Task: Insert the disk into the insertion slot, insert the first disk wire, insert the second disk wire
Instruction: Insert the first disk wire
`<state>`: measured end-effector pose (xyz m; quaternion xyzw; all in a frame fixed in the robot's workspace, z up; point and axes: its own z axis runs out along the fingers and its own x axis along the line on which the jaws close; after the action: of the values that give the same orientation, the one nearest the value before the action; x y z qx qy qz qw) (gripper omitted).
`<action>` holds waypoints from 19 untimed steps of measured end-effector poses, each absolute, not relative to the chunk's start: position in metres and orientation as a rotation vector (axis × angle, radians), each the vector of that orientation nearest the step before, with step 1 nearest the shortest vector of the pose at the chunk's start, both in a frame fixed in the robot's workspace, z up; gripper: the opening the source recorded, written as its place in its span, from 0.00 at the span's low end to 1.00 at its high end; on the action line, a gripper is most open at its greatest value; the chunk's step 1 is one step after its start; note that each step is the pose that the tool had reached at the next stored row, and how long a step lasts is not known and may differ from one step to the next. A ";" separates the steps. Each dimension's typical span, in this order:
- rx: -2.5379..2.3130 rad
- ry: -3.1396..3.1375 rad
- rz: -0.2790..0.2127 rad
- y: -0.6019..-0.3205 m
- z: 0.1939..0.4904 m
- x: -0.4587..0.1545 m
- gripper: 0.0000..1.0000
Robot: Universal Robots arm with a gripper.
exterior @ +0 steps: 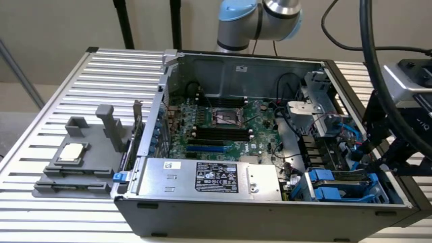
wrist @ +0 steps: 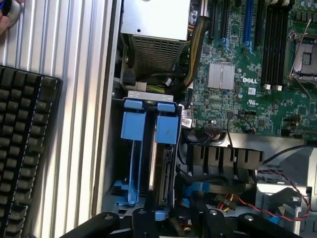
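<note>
Gripper (wrist: 176,220), open and empty, hovers over the drive cage (exterior: 341,188) at the exterior view's near right. Spread so wide, it could snag neighbouring cables (wrist: 225,188).

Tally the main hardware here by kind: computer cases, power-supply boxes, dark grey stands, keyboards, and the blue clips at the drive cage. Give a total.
Computer case: 1
Power-supply box: 1
Dark grey stand: 1
Keyboard: 1
Blue clips: 2
Total: 6
</note>
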<state>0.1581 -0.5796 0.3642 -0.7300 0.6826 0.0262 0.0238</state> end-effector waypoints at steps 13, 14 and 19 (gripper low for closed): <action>-2.275 2.098 0.074 -0.584 0.358 0.153 0.55; -2.274 2.098 0.075 -0.587 0.358 0.153 0.55; -2.273 2.090 0.083 -0.593 0.353 0.154 0.55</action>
<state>0.1542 -0.5932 0.3525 -0.7356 0.6764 0.0269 0.0261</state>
